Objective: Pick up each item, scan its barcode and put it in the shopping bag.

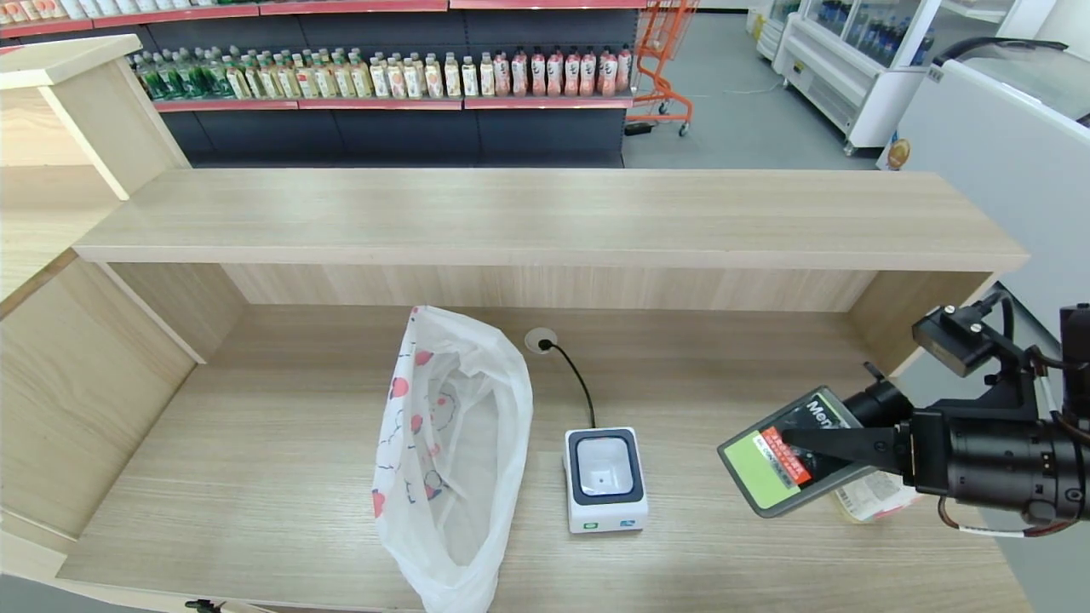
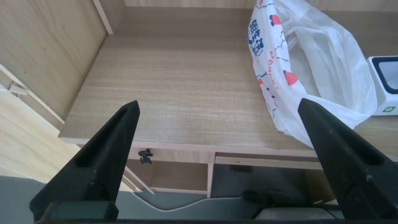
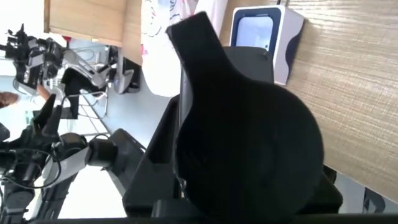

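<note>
My right gripper (image 1: 796,443) is shut on a flat dark box (image 1: 779,460) with a green and red label, held tilted above the right part of the counter, to the right of the barcode scanner (image 1: 604,478). In the right wrist view the dark box (image 3: 249,143) covers the fingers, with the scanner (image 3: 264,34) beyond it. A white shopping bag (image 1: 451,451) with red prints lies open left of the scanner. My left gripper (image 2: 217,155) is open, hovering off the counter's front left edge, with the bag (image 2: 311,62) ahead of it.
A black cable (image 1: 575,375) runs from the scanner to a hole in the counter. A pale packet (image 1: 873,498) lies under the held box near the right edge. A raised wooden shelf (image 1: 545,221) backs the counter, with side walls left and right.
</note>
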You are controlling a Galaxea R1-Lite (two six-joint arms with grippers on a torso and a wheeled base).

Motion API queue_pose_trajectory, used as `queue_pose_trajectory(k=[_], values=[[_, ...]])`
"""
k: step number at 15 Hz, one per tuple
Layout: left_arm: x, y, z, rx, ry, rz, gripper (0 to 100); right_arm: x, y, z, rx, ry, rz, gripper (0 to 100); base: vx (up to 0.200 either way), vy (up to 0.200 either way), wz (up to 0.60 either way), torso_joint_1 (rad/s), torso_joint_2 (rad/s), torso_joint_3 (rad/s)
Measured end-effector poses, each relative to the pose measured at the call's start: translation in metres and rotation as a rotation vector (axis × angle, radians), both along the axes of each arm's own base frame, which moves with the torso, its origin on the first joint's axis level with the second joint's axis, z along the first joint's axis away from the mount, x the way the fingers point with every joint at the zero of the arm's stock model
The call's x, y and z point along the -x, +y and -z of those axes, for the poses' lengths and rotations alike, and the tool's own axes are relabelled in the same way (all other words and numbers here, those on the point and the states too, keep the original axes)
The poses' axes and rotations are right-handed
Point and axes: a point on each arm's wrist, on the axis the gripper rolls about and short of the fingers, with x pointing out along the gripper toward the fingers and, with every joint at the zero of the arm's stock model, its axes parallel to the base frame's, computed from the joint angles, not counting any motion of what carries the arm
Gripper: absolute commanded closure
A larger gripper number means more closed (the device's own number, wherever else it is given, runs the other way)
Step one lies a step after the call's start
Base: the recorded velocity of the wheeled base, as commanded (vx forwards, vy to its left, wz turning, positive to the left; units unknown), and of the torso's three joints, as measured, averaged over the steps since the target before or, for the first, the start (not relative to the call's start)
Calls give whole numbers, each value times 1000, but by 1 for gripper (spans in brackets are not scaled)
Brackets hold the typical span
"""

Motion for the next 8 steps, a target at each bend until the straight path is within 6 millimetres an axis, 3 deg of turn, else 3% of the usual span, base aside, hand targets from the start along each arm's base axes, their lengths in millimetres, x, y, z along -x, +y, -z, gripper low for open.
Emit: queue_pose_trajectory(k=[5, 8], values=[[0, 0, 0, -1, 0, 0, 0, 1, 7, 8, 26, 28, -2, 100, 0, 0, 0, 0, 0, 0], [0, 0, 0, 0, 0, 0, 0, 1, 9, 9, 29, 35, -11, 100, 0, 200, 0, 1, 1, 4]])
